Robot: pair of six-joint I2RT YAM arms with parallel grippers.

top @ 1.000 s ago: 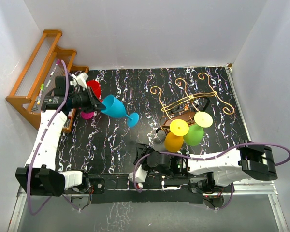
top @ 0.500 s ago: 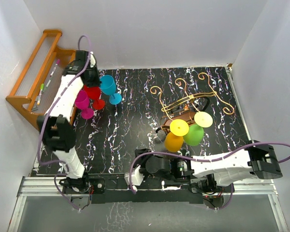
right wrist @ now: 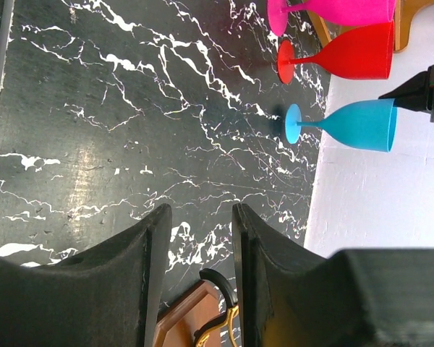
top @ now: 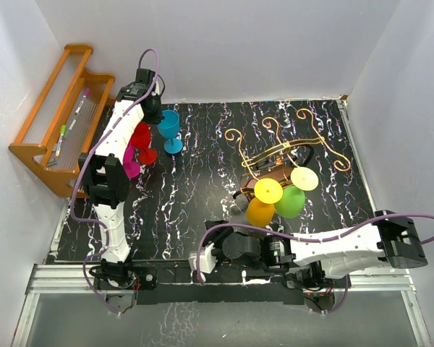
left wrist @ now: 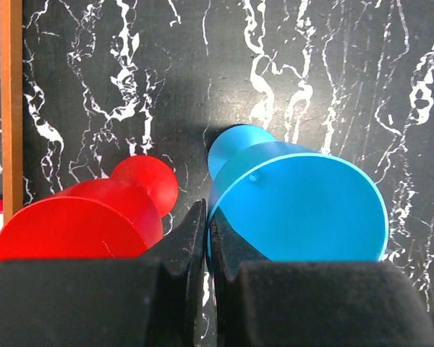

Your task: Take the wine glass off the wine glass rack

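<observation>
Blue glass [left wrist: 304, 210] off the rack [top: 278, 150], upright at eleven o'clock, pinched by its rim.

Nearest me, the right gripper [right wrist: 199, 217] sits with jaws partly open and empty. At three o'clock an orange glass [top: 260, 211] and a green glass [top: 291, 201] hang on the gold rack. Far back, the left gripper [left wrist: 206, 211] has its jaws nearly closed on the blue glass's rim, just beside a red glass [left wrist: 79, 228]. Letting go looks like the job: part the jaws slightly, then rise straight up so neither glass tips.
</observation>
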